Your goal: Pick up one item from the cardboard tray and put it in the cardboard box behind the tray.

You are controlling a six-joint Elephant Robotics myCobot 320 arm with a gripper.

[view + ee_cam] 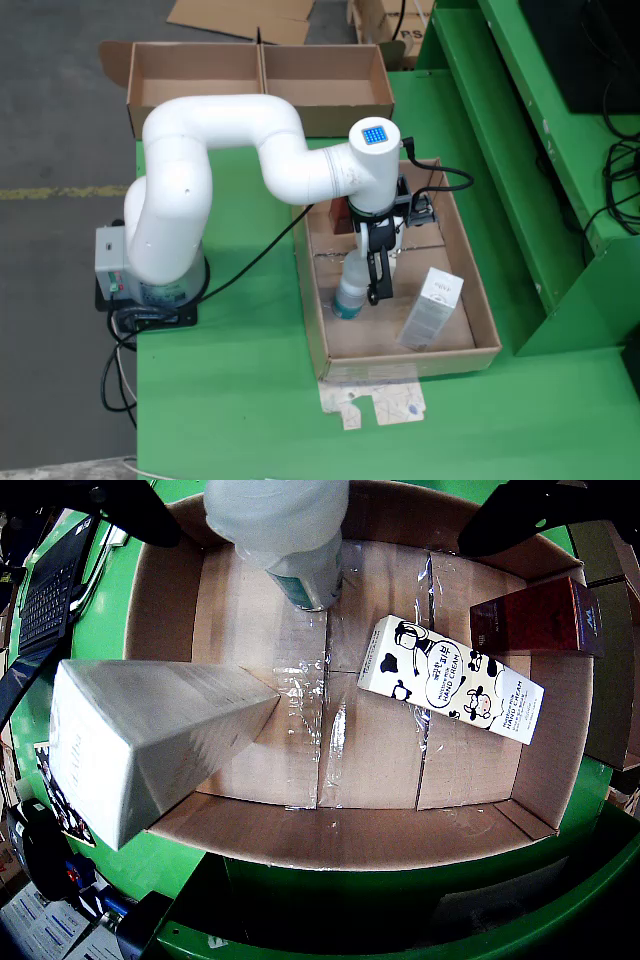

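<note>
The cardboard tray (478,300) holds several items. A pale bottle (352,285) with a teal label stands upright near the tray's left wall. My gripper (378,285) hangs right over it. In the wrist view the bottle (285,530) sits between the two black fingers (125,505), which are spread with a gap on the right side, so the gripper looks open. A white carton (432,308) stands at the tray's front right. A cow-print hand cream box (450,675) lies on the floor of the tray (370,750), and a dark red box stands there. The two-part cardboard box (200,92) stands behind.
The white arm's base (150,290) sits left of the tray on the green table (240,400). A black cable (250,262) runs from base to wrist. A green shelf frame (520,150) rises on the right. A flat cardboard scrap (375,400) lies in front of the tray.
</note>
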